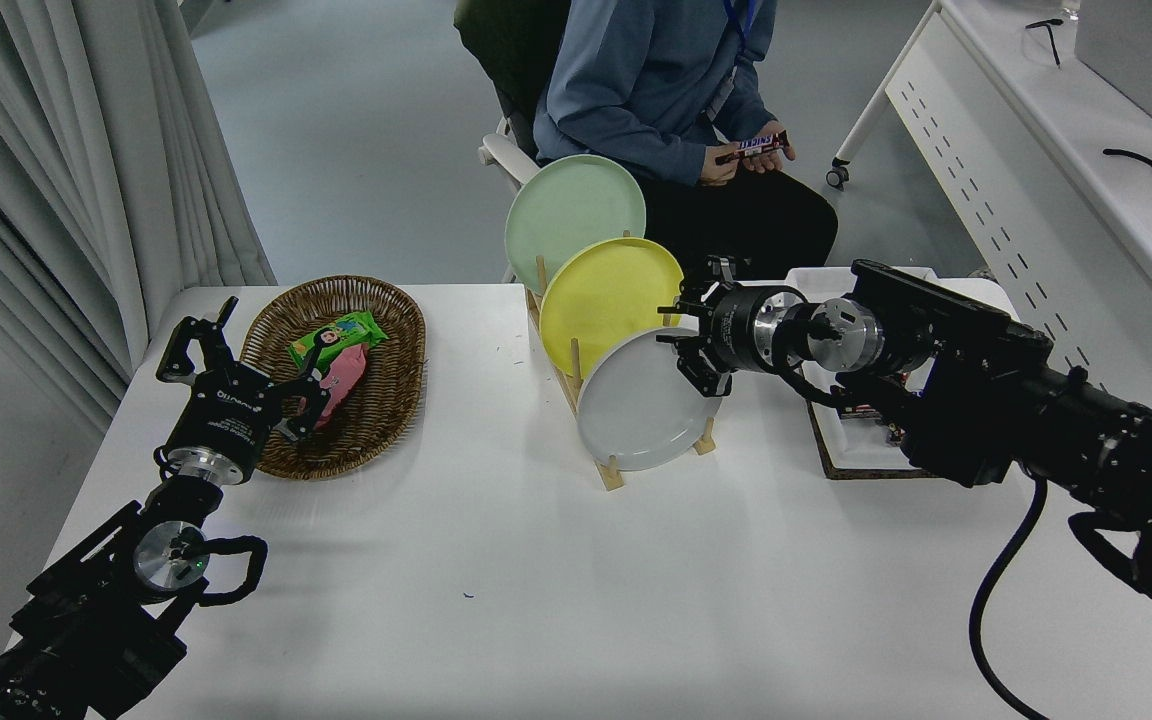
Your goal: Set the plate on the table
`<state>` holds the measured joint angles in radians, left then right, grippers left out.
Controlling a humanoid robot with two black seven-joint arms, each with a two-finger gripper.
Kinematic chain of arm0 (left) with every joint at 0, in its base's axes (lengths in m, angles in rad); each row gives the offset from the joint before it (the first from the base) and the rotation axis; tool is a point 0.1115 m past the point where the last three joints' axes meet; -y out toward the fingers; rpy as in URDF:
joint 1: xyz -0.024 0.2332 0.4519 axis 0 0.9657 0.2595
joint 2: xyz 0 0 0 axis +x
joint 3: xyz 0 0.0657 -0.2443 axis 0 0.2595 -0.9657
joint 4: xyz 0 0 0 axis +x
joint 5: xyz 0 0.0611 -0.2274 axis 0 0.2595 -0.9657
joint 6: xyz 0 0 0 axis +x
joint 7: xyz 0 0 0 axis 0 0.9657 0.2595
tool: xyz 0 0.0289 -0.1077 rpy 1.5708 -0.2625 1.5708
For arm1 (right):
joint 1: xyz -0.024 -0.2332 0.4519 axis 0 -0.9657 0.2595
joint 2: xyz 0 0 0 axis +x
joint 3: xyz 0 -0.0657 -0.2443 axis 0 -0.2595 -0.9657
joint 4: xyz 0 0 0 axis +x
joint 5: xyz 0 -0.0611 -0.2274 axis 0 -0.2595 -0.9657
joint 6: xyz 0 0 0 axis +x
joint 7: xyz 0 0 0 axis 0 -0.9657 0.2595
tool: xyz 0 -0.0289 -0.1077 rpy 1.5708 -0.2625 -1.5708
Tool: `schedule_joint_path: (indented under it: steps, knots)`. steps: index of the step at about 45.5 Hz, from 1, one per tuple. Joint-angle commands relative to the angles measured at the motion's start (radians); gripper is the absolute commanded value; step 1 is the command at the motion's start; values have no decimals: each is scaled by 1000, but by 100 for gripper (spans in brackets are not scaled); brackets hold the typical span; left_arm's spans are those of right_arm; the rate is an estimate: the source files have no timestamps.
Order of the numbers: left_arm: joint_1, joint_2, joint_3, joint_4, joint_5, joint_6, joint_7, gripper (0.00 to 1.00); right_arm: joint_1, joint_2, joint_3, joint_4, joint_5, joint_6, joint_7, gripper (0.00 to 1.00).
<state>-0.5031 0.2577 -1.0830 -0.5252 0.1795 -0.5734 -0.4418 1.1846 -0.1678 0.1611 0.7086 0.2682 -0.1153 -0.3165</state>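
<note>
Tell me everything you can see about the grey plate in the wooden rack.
The grey plate is round, plain, glossy light grey, with a shallow raised rim, ceramic by its look. It stands on edge, leaning back, in the nearest slot of the wooden rack, in front of the yellow plate. The right gripper is at its upper right rim, fingers nearly closed; whether they touch it cannot be told.

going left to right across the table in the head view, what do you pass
left tool → wicker basket holding snack packets → wooden rack with the grey plate → right tool → white tray
</note>
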Motion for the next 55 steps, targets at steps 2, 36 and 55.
schedule_joint_path:
  steps: [2, 36, 55]
  knots:
    - [0, 0, 0, 1, 0, 0, 0, 100, 4, -9, 0, 3, 2, 2, -15, 23]
    - [0, 0, 0, 1, 0, 0, 0, 100, 0, -6, 0, -8, -1, -6, -19, 22]
    - [0, 0, 0, 1, 0, 0, 0, 100, 3, -7, 0, -6, -1, -4, -19, 17]
